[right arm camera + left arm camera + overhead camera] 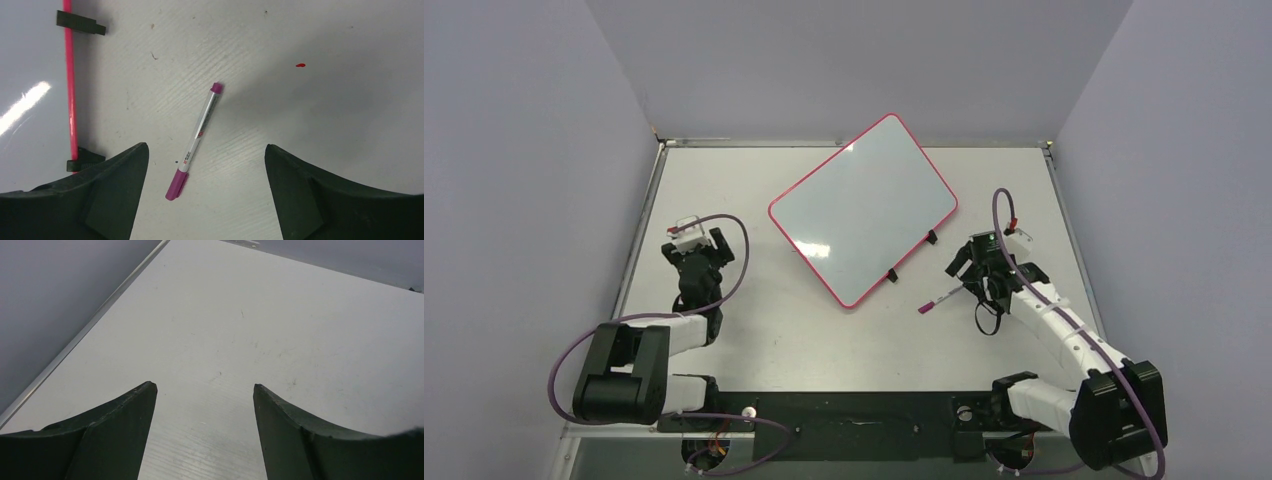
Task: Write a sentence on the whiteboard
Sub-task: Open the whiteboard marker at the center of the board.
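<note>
- The right gripper (206, 147) hangs low over the table (754, 330). Its two dark fingers are spread wide and hold nothing.
- A marker (196, 141) lies flat on the table directly below the gap between those fingers, touching neither of them.
- The marker has a white barrel with magenta at both ends. Its long axis runs on a diagonal, and in the overhead view the longer magenta end, which looks like the cap, points toward the near left.
- Just beside the marker is the whiteboard (862, 205), lying past the middle of the table. It is turned so that its long axis runs from near left to far right.
- The marker lies roughly alongside the board's pink frame (70, 75), at a slight angle to it. Two small black clips (80, 22) sit on that edge.
- The board's surface is glossy and blank, with no writing on it.
- The left gripper (204, 386) hovers well apart on the left side of the table, also wide open and empty, with only bare table beneath it.
- The step in hand appears to be picking up the marker, so the task is at its very start.
- The next move probably calls for the right gripper to go down and close across the barrel. The cap would likely have to come off before writing.
</note>
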`<act>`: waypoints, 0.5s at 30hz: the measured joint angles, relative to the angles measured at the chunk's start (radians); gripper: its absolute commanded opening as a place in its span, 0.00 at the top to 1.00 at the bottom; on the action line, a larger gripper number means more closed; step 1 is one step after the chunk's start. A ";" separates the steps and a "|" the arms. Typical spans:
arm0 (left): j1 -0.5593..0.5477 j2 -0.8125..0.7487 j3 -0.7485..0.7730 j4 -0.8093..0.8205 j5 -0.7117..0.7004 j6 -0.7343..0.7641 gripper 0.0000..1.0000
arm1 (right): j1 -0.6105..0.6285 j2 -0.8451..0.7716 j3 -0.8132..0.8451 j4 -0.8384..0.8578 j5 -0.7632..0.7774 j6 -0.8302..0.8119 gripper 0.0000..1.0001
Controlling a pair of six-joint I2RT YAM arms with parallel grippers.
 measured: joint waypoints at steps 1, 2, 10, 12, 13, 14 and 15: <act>0.000 -0.002 0.000 0.000 -0.003 -0.003 0.32 | -0.002 0.007 0.005 -0.014 0.001 0.014 0.23; 0.000 -0.002 0.000 0.000 -0.006 -0.005 0.32 | -0.003 0.024 0.013 -0.032 0.002 0.026 0.24; 0.000 -0.002 -0.015 0.000 -0.024 -0.010 0.32 | 0.034 0.253 0.083 -0.087 0.001 0.089 0.29; 0.000 -0.001 -0.015 0.000 -0.025 -0.011 0.32 | 0.042 0.287 0.090 -0.097 0.003 0.100 0.29; 0.000 -0.001 -0.015 0.000 -0.025 -0.011 0.32 | 0.043 0.302 0.097 -0.099 0.005 0.103 0.30; 0.000 -0.001 -0.015 0.000 -0.026 -0.011 0.32 | 0.043 0.314 0.104 -0.102 0.008 0.103 0.30; 0.000 0.000 -0.015 0.000 -0.026 -0.011 0.32 | 0.043 0.330 0.117 -0.107 0.015 0.104 0.32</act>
